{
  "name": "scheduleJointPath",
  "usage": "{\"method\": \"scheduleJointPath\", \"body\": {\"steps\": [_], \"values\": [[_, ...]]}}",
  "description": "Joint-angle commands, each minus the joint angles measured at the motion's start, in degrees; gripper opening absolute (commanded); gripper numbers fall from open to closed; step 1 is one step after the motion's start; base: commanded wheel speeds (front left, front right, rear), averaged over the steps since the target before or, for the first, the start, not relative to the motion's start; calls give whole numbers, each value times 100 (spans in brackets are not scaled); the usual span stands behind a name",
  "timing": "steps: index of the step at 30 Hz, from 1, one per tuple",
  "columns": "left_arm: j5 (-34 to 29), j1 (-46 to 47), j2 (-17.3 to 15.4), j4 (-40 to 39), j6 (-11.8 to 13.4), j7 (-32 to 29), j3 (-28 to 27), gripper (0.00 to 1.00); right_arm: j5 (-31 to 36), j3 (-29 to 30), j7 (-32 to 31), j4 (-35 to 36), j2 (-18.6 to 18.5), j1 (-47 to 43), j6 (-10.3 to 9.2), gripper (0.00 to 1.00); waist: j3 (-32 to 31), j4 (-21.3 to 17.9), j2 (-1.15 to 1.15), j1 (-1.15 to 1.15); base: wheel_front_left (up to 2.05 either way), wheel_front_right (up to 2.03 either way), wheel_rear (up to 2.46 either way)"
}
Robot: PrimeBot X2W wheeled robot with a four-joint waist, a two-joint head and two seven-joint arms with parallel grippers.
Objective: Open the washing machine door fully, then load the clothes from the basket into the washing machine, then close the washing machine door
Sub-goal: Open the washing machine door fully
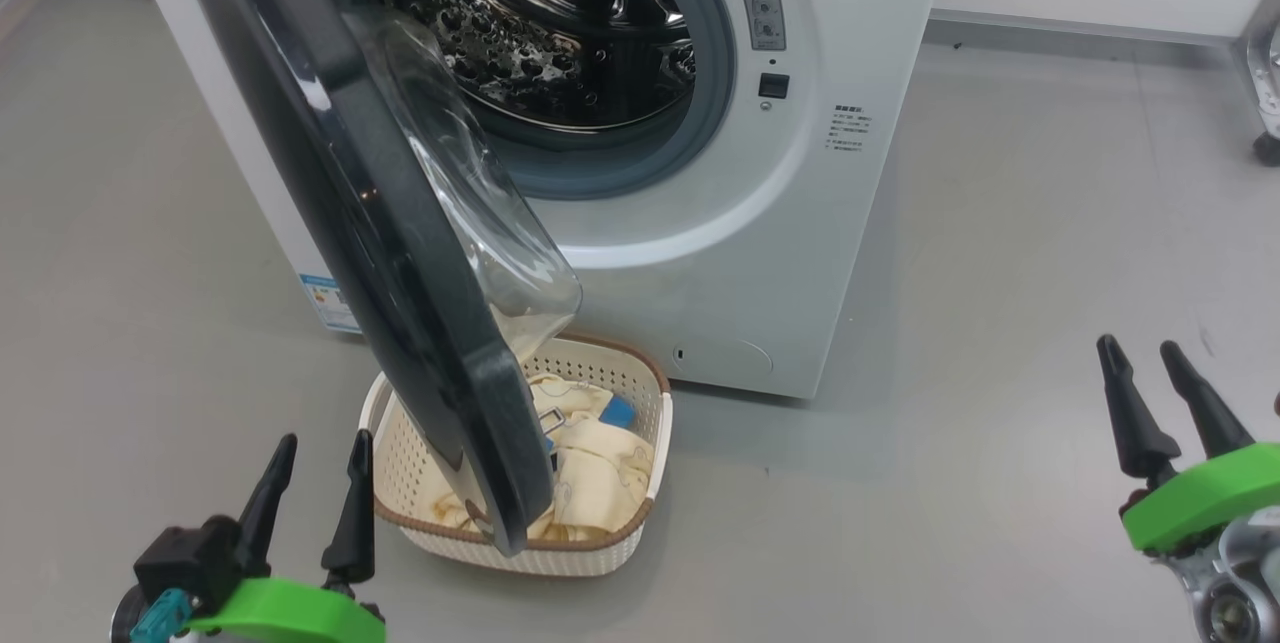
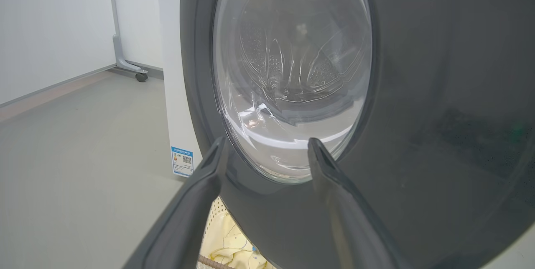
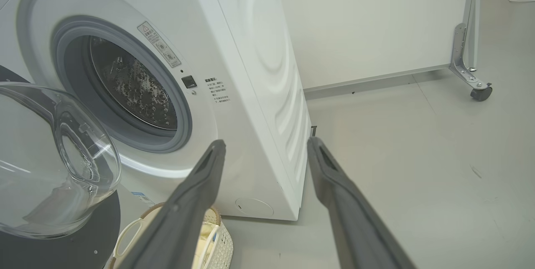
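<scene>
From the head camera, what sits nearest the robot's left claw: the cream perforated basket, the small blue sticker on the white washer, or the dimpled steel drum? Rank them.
From the left gripper:
1. The cream perforated basket, on the floor just to its right.
2. The small blue sticker, ahead, low on the white washer.
3. The dimpled steel drum, up inside the opening, farthest.

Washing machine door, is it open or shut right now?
Open. The door stands swung out from the washer, baring the drum, and it overhangs the basket.
</scene>
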State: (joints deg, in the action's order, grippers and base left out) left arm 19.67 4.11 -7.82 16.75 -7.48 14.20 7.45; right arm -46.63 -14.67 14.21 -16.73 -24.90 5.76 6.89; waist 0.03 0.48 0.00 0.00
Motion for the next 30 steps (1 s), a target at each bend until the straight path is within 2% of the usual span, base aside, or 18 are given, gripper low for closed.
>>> {"method": "scheduleJointPath", "body": {"steps": [1,13,14,15,16,17,24,30], "values": [[-38,164,-69,-180,-1,80,-218,100,64,14,78,180,-93,23,59,100,1,8,0,0,0,0,0],[-51,188,-83,-189,-1,80,-270,100,209,122,78,102,99,-240,59,100,49,39,0,0,0,0,0],[-55,189,-82,-190,-1,80,-277,70,214,133,78,103,105,-244,59,100,49,40,0,0,0,0,0],[-58,192,-81,-192,-1,80,-284,22,217,146,78,106,108,-247,59,100,50,41,0,0,0,0,0],[-58,192,-81,-192,-1,80,-284,22,217,146,78,106,108,-247,59,100,50,41,0,0,0,0,0],[-63,198,-79,-209,-1,80,-299,0,219,160,78,109,111,-251,59,100,50,43,0,0,0,0,0],[-2,245,-36,-517,79,80,-536,0,246,224,78,141,121,-276,59,100,41,96,0,0,0,0,0],[85,238,13,-1435,255,59,-726,0,267,244,79,161,128,-288,59,100,28,146,0,0,0,0,0]]}}
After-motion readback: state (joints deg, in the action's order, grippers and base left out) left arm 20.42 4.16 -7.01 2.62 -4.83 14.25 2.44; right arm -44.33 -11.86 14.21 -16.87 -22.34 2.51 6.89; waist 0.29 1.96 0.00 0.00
